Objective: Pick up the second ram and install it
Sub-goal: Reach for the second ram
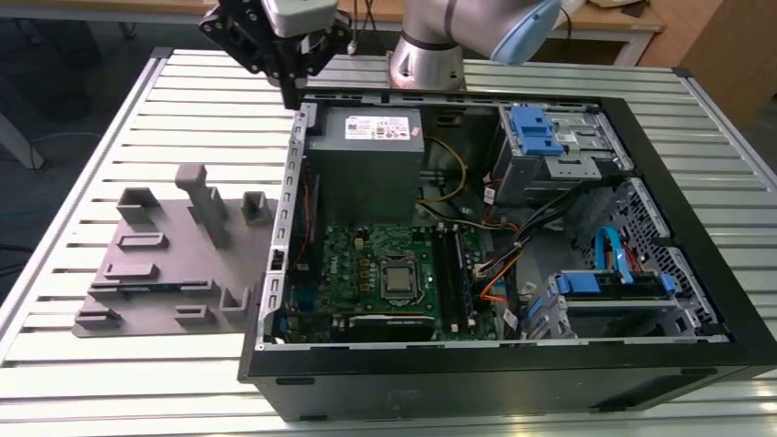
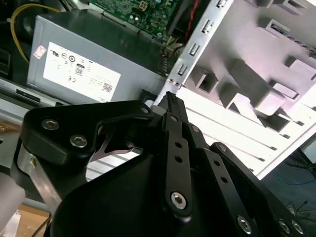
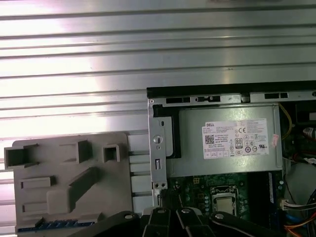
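The jaws are pressed together. In the second wrist view their fingertips [image 2: 170, 101] meet in a thin point with nothing seen between them. In the exterior view they hang over one far corner of the open computer case [image 1: 486, 382], at the exterior view's left end of its back wall. They are just to the left of the grey power supply [image 1: 364, 155] mounted inside the case. The arm [image 1: 425, 45] rises behind the case.

As far as can be told, the second ram [image 1: 136, 289] is the thin, long strip with a bluish edge lying across the grey tray [image 1: 195, 273], towards the tray's end farthest from the jaws. The tray sits on the slatted surface [image 1: 122, 382] just beside the case, on the exterior view's left. A green motherboard [image 1: 352, 264] lies inside the case next to the power supply.
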Available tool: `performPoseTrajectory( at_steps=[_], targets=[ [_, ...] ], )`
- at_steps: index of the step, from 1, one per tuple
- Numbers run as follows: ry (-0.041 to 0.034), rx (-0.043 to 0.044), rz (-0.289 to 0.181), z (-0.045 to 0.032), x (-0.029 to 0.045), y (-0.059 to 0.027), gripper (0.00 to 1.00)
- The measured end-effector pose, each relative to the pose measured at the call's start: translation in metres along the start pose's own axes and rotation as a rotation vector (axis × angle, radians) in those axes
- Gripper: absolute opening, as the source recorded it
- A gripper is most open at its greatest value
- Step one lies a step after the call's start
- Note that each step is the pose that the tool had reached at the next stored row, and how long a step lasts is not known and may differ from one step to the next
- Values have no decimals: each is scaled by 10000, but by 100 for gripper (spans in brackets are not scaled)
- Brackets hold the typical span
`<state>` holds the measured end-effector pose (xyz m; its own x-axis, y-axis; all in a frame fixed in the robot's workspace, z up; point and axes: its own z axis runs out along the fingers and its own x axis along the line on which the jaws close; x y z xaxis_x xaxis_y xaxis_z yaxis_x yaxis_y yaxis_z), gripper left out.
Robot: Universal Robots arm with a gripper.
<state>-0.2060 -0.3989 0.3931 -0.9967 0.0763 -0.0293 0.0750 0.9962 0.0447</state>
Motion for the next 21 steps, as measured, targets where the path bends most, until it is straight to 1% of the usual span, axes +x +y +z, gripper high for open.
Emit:
performPoseTrajectory(
  at_steps=[6,17,21],
  targets=[
    [-4,-1,0,-4,214,-16,7],
    [-3,-1,-2,-6,525,-40,7],
    [-4,-1,-1,-6,621,-48,7]
  ],
)
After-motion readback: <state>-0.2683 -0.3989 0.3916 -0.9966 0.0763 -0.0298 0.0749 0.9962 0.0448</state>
